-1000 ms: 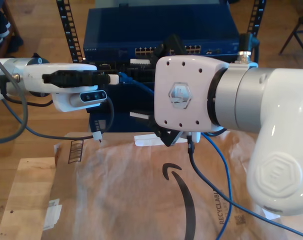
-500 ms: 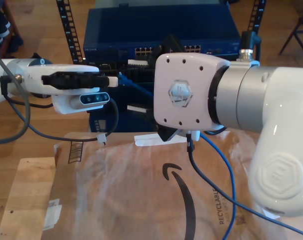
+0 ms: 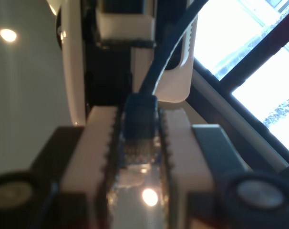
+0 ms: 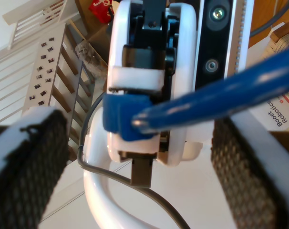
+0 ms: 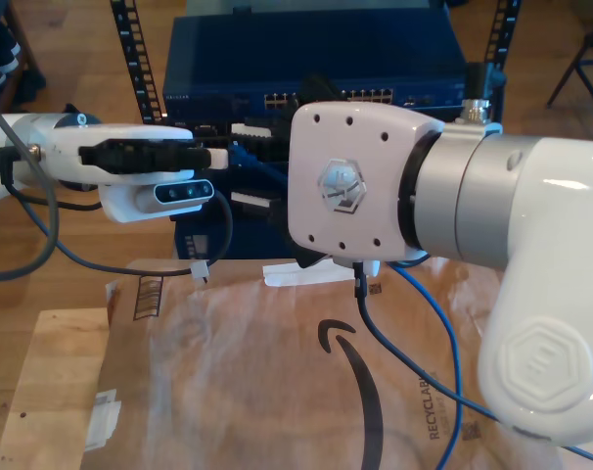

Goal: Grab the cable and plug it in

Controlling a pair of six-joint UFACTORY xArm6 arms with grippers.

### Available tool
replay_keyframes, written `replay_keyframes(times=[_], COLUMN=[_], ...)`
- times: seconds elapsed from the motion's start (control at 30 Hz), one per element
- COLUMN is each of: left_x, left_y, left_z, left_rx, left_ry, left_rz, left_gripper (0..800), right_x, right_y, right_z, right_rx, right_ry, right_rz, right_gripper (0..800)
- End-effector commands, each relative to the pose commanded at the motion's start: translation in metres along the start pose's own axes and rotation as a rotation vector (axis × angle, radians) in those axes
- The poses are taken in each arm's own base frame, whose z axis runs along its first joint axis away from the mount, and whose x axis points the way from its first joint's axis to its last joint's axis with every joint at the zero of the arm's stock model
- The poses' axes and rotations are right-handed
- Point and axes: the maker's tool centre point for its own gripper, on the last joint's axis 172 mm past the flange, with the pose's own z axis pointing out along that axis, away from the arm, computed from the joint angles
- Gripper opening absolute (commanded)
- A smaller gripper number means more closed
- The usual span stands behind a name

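Cable (image 3: 140, 117) plug, boxy blue, pinched between ridged white pads (image 3: 102, 138)

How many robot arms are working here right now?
2. The first arm reaches in from the exterior view's left, my first gripper shut on the cable; the second arm enters from its right.

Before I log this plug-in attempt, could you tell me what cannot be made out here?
- Exterior view: my second tool sits behind its own white wrist housing.
- Exterior view: switch ports too small, partly behind that housing.
- First wrist view: the cable plug in my first tool is blurred; latch unreadable.
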Motion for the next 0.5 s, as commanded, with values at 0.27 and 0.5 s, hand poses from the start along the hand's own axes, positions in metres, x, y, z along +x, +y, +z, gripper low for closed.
replay_keyframes(times=[0.27, 0.5], left_x=[-0.0013, -0.0010], left_y=[-0.0056, -0.0053], left_z=[0.0019, 0.0029], left_rx=[0.009, 0.006], left_ry=[0.008, 0.010], left_rz=[0.008, 0.006], left_gripper=[9, 9], right_x=[0.0001, -0.0007], right_y=[0.0003, -0.0016], right_z=[-0.0003, -0.0020], right_rx=[0.000, 0.006], right_ry=[0.000, -0.002], right_rz=[0.000, 0.001], right_gripper=[363, 288])
